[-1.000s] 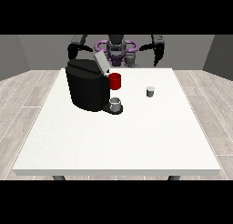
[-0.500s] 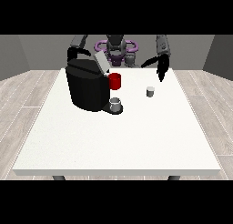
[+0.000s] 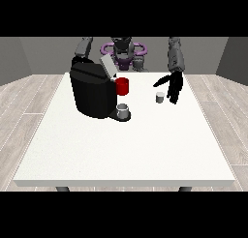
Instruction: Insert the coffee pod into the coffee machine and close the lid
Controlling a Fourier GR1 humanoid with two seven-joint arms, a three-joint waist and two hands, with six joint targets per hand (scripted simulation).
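A: Looking across the white table (image 3: pixel 121 150) in the front view, we take the black coffee machine (image 3: pixel 92 92) as our landmark. It stands on the table's far part, toward the view's left. Its grey lid (image 3: pixel 106 66) is tilted up at the machine's top, on the side nearer the table's middle.

B: We also see a red part (image 3: pixel 123 86) on the machine's front, just below the raised lid. Beneath that, a small grey cup (image 3: pixel 123 109) sits on the machine's base.

A: And the coffee pod (image 3: pixel 159 97)? We find it as a small pale cylinder, upright on the table, well off to the right of the machine and apart from it.

B: The hand at the view's right (image 3: pixel 173 87) hangs just beside the pod, on the side away from the machine. Its fingers point down and look straight, close together, with the thumb reaching toward the pod. We cannot tell whether anything touches the pod; it seems a narrow gap remains.

A: The other arm (image 3: pixel 83 48) shows behind the machine, at the view's left. Its hand is hidden by the machine's body, so we cannot tell how its fingers lie.

B: The robot's torso (image 3: pixel 123 51) rises behind the machine's lid, at the table's far edge.
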